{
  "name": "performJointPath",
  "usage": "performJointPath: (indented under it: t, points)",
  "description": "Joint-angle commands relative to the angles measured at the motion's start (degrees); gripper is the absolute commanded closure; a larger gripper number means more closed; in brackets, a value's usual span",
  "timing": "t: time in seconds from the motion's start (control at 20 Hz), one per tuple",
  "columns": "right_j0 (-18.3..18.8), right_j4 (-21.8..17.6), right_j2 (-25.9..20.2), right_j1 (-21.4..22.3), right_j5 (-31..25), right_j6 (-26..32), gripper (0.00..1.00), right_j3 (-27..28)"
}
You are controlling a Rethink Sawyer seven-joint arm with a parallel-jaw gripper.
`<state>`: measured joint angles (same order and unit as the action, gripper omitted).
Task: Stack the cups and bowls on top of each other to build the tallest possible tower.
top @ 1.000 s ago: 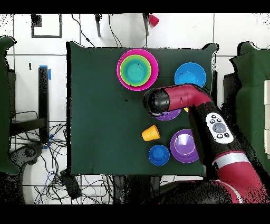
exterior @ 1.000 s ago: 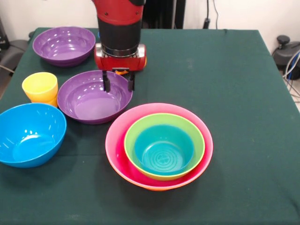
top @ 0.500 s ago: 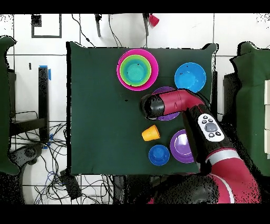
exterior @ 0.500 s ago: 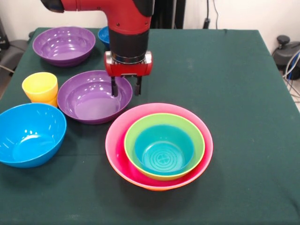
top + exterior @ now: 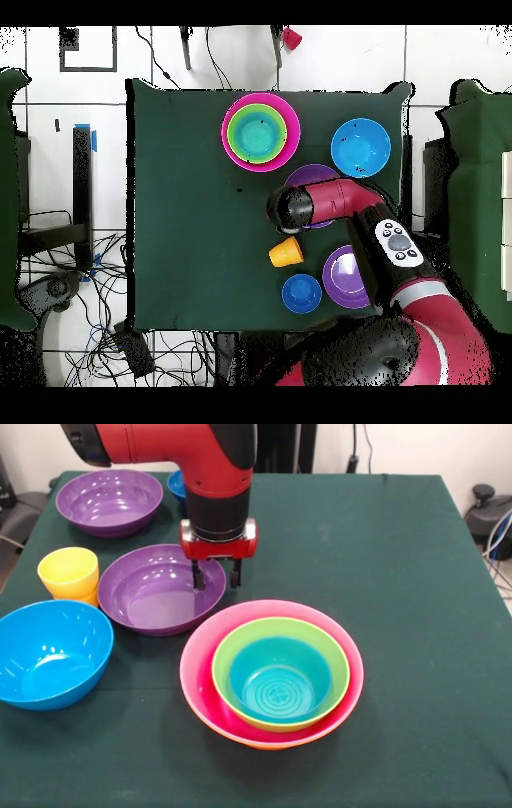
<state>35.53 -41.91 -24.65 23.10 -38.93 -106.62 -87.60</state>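
My gripper (image 5: 216,577) is open at the right rim of the nearer purple bowl (image 5: 152,594), one finger inside the rim and the other (image 5: 235,574) outside it. Nothing is held. The tower (image 5: 272,674) sits in front: a teal bowl (image 5: 280,682) in a green bowl (image 5: 328,648) in the large pink bowl (image 5: 200,664), with an orange bowl's edge underneath. From overhead, the arm's wrist (image 5: 287,208) covers part of that purple bowl (image 5: 308,176), just below the tower (image 5: 260,130).
A second purple bowl (image 5: 108,500) stands far left, and a small dark-blue bowl (image 5: 176,482) peeks out behind the arm. A yellow cup (image 5: 70,574) and the light blue bowl (image 5: 48,652) are on the left. Overhead shows an orange cup (image 5: 286,252) on its side.
The arm has swung from the purple bowl's far rim toward its right rim and dropped a little. The fingers stay apart, and no bowl or cup has moved.
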Motion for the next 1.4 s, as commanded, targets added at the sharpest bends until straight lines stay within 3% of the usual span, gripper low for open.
performJointPath:
  t: [0.05, 0.35, 0.7, 0.75, 0.95, 1.4]
  points:
    - [0.6, 0.2, 0.9, -5.4, 1.8, 0.9, 0.00, 0.9]
    - [-1.2, -2.3, 3.1, -8.0, 4.6, -1.1, 0.00, 3.8]
    - [-2.6, -4.6, 4.5, -6.5, 9.6, -2.8, 0.00, 2.5]
    - [-3.0, -5.3, 4.9, -6.2, 10.6, -2.9, 1.00, 2.5]
    - [-2.1, -4.1, 4.0, -6.4, 10.0, -1.4, 1.00, 2.0]
    - [-4.9, -3.1, 4.9, -2.3, 11.7, -1.9, 1.00, 0.0]
